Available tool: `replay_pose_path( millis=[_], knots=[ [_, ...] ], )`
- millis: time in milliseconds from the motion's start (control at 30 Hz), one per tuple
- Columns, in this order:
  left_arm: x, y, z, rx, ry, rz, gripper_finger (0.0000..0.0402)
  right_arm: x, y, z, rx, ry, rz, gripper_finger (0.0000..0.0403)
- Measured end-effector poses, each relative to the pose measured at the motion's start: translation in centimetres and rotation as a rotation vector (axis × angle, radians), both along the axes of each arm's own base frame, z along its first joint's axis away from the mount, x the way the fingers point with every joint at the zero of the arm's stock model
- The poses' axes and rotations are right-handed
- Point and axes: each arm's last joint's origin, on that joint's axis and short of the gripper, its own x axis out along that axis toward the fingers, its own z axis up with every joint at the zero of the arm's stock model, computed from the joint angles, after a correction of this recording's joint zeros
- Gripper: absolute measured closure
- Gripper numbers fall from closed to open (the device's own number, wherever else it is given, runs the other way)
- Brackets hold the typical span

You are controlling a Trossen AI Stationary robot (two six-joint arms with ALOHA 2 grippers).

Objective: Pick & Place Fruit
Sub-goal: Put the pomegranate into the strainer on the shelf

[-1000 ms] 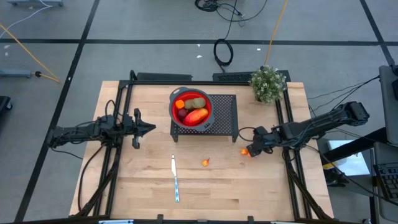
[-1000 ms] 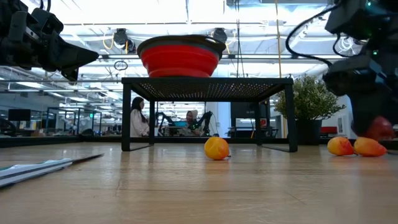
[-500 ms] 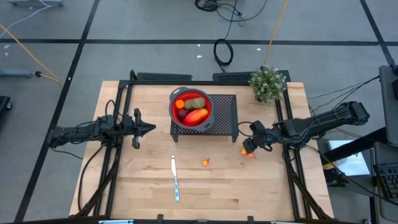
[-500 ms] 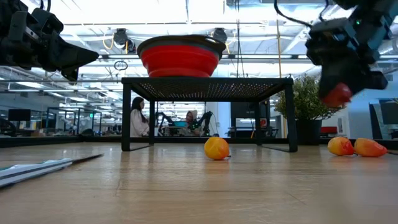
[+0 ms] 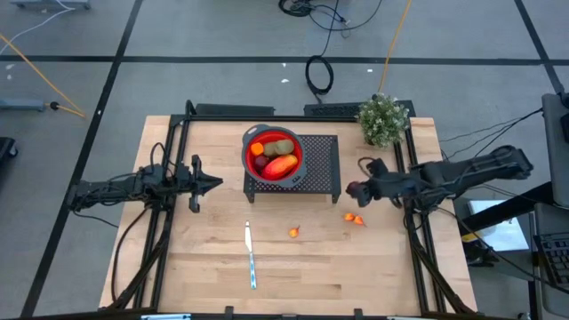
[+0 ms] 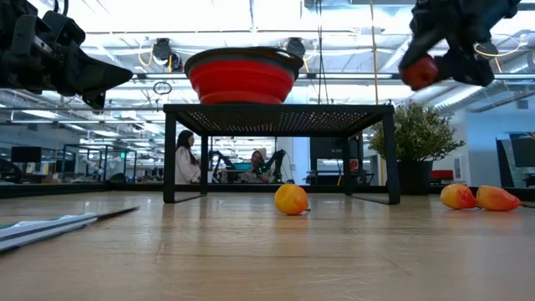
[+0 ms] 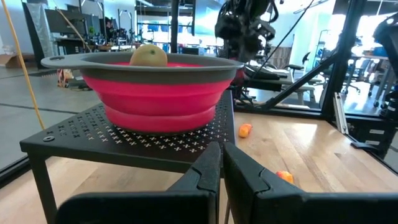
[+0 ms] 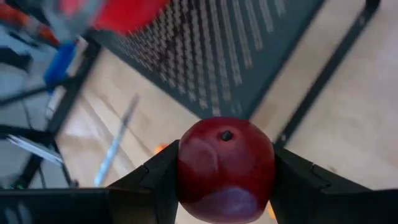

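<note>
Right wrist view: right gripper (image 8: 226, 177) fingers pinch round dark red fruit (image 8: 226, 168), stem dimple facing camera; left fingers pressed together.

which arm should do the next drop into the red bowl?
Right. The right gripper is shut on a dark red fruit, lifted off the table beside the black perforated stand that carries the red bowl. The left gripper is shut, holds nothing, and waits on the stand's other side.

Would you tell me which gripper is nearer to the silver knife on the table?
The left gripper. It hovers shut just off the knife on its left-arm side, toward the rack. The right gripper, shut on a dark red fruit, is farther, beyond the rack's right edge.
</note>
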Motion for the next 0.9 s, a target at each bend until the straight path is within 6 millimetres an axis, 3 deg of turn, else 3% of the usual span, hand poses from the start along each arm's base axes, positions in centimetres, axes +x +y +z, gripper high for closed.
replay_pose_path(
  millis=[733, 900],
  knots=[
    [0.0, 0.0, 0.0, 0.0, 0.0, -0.002, 0.038, -0.3, -0.7, 7.8, -0.306, -0.706, -0.068, 0.0221],
    [0.0, 0.0, 0.0, 0.0, 0.0, -0.002, 0.038, -0.4, -0.7, 8.6, -0.348, -0.764, -0.068, 0.0222]
  ],
)
